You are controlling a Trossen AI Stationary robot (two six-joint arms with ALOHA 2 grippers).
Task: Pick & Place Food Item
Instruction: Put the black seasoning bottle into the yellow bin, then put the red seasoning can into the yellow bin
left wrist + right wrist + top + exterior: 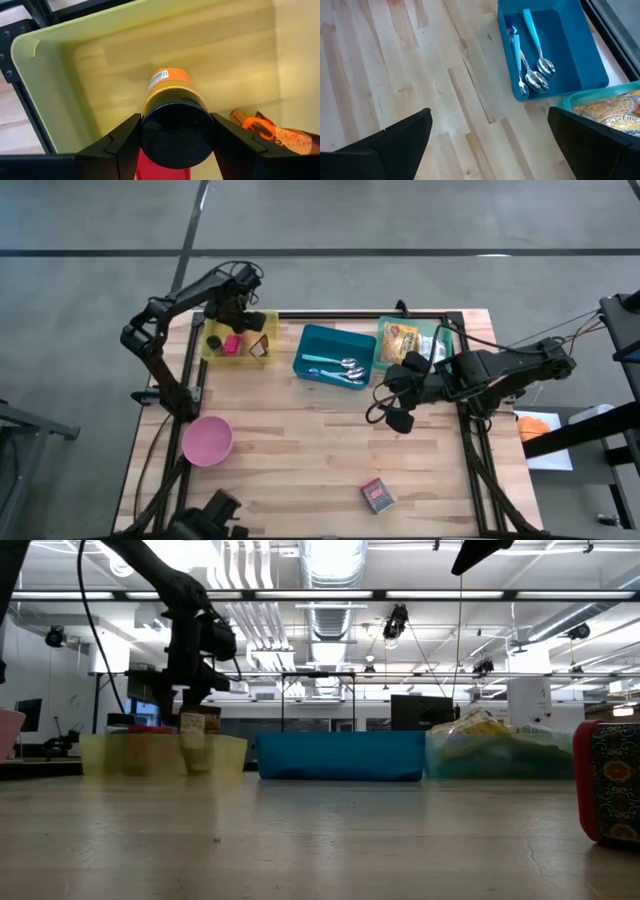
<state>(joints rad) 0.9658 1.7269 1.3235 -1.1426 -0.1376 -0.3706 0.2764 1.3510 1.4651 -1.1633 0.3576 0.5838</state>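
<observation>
A jar with a black lid and an orange label (172, 115) hangs upright over the yellow bin (55, 95) at the table's far left, and my left gripper (247, 318) is shut on it from above. In the low view the jar (194, 732) reaches down behind the bin's wall (130, 755). Whether its base touches the bin's floor, I cannot tell. A red item (162, 172) and an orange packet (272, 134) lie in the bin beside it. My right gripper (399, 402) hovers open over bare table, near the blue bin. My left gripper pinches the jar's top end by two opposite sides of the black lid (148, 135), one finger (120, 142) on each side. The fingers come from above and point down. The jar stands upright below them, its lower part inside the yellow bin.
A blue bin (322, 340) with spoons stands at the far middle, and a green bin (432, 330) of food packets lies right of it. A pink bowl (207, 440) sits near the left edge. A small red box (377, 495) lies at the near right.
</observation>
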